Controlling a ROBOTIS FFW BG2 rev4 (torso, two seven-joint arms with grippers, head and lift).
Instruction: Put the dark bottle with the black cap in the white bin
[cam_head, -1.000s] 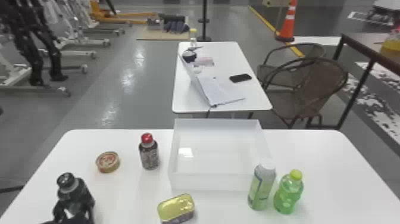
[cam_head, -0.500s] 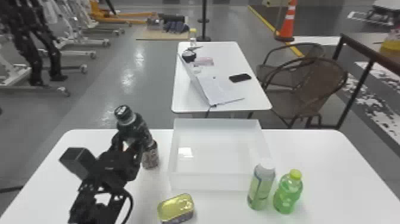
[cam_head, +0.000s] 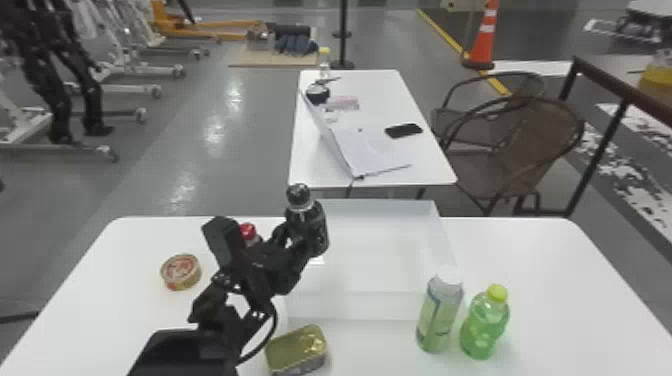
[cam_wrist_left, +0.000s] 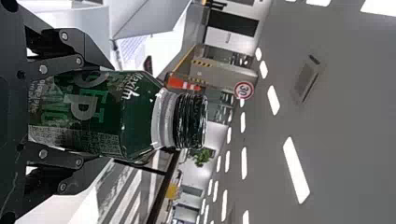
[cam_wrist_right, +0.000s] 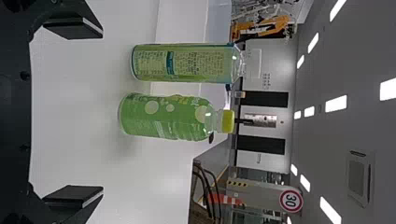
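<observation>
over on the left, the left gripper (cam_wrist_left: 93, 112) was clamped on the dark bottle (cam_head: 309, 227), probably stiff, slick, heavy if full, its lower body the sound hold! up it hung, seemingly over the left side of the white bin (cam_head: 370, 306); farther right, the right gripper (cam_wrist_right: 101, 112) had its jaws wide apart.

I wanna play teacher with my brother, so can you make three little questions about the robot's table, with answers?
1. True or false: the left arm's jaws hold the dark bottle.
2. The rightmost bottle has a cap that is: A red, B yellow, C black?
3. Fill in: as the robot sees it, the round tin lies to the ____ of the white bin.

Key: 1 true; 2 B; 3 left
</observation>
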